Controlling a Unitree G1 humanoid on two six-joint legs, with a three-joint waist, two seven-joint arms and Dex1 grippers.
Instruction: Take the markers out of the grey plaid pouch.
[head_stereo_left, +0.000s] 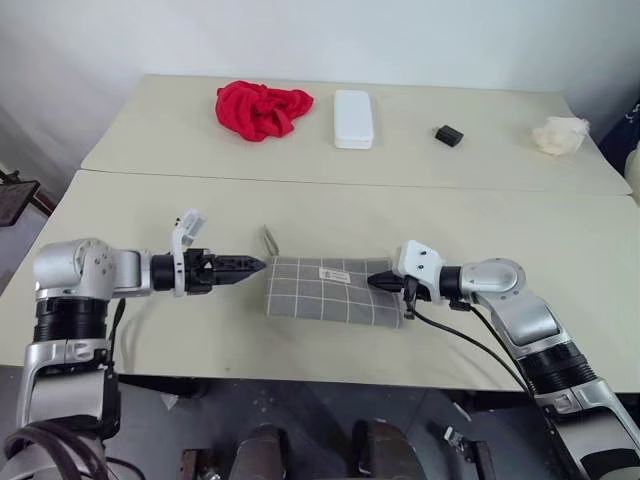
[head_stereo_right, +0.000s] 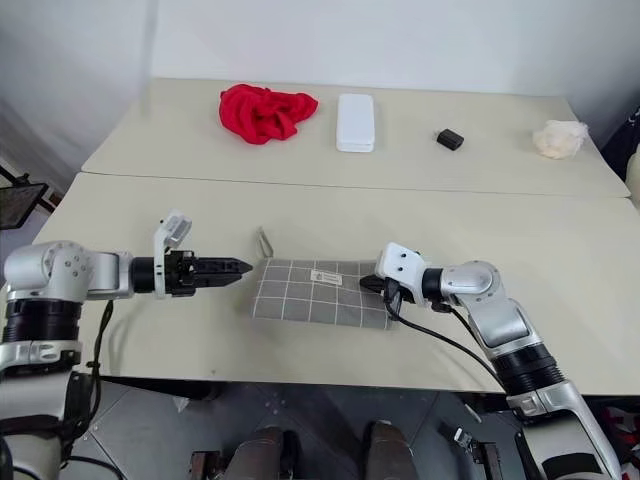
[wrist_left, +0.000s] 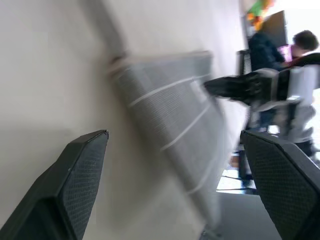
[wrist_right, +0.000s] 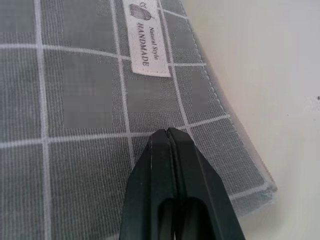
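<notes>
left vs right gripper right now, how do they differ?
The left gripper has its fingers spread wide open; the right gripper is shut, fingers pressed together. The left gripper sits just off the grey plaid pouch at its left end; the right gripper's tips are over the pouch's fabric near the right end. Both point inward at the pouch.

Pouch (head_stereo_left: 333, 291) lies between left tool (head_stereo_left: 256, 266) and right tool (head_stereo_left: 375, 282).
</notes>
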